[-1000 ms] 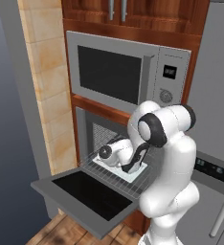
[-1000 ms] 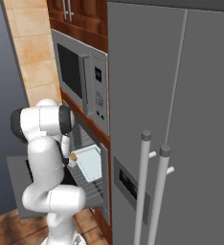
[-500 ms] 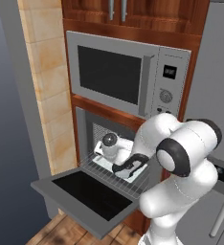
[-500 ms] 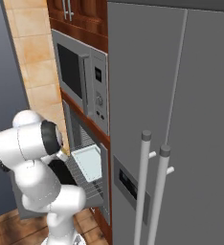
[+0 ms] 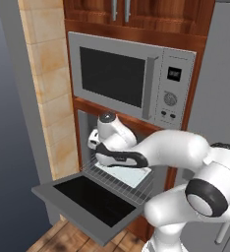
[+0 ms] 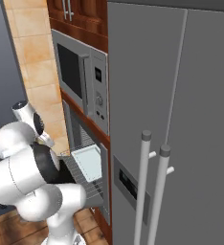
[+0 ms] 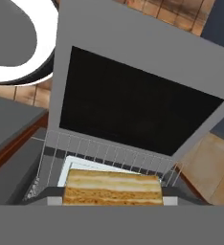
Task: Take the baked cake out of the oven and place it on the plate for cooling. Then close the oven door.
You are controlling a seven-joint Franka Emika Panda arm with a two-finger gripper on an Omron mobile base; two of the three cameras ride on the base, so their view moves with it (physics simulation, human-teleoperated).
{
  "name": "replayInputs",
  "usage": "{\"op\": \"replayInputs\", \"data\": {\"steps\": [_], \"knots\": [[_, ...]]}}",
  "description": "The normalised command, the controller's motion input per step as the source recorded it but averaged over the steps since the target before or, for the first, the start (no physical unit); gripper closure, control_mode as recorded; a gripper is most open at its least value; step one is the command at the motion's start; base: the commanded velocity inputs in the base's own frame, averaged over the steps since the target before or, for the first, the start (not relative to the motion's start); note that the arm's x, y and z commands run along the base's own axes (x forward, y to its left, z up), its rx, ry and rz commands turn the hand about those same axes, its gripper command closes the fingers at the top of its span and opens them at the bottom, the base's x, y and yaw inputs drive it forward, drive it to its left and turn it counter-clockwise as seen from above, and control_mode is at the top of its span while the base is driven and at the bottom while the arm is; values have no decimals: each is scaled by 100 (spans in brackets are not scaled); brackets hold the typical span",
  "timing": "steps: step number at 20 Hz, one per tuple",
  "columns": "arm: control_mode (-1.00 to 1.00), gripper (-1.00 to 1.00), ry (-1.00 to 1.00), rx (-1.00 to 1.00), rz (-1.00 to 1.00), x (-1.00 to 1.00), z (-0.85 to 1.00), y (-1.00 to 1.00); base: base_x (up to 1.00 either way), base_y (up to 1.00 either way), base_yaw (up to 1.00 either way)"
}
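Note:
The oven (image 5: pixel 87 123) stands open, its oven door (image 5: pixel 90 199) folded down flat with the black window facing up. In the hand view the cake (image 7: pixel 112 186), a tan layered slab, sits between my fingertips, and my gripper (image 7: pixel 112 201) is shut on it above the rack's front edge and the oven door (image 7: pixel 133 110). A white tray (image 5: pixel 127 173) lies on the wire rack (image 5: pixel 112 181). My hand (image 5: pixel 95 141) hovers at the left of the oven opening, above the rack. The plate is out of view.
A grey microwave (image 5: pixel 122 78) sits right above the oven. A tiled column (image 5: pixel 45 98) flanks it on the left and a grey fridge (image 6: pixel 181 119) on the right. My bent arm (image 5: pixel 176 147) crosses in front of the oven's right side.
The hand has risen from the tray and drawn up and left out of the oven cavity, while the elbow swung out to the right. The jaws have kept their width.

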Motion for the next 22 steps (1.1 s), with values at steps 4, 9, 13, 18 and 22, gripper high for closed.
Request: {"op": "replayInputs", "data": {"steps": [4, 9, 13, 18, 22], "knots": [[-100, 100, 16, 0, -4, -66, 100, 13, 0, 0, 0], [-100, 100, 4, 0, -11, -74, 86, 1, 0, 0, 0], [-100, 100, 0, 0, -12, -65, 60, 2, 0, 0, 0], [-100, 100, 3, 0, -15, -50, 40, 2, 0, 0, 0], [-100, 100, 10, 0, -11, -24, 8, 0, 0, 0, 0]]}}
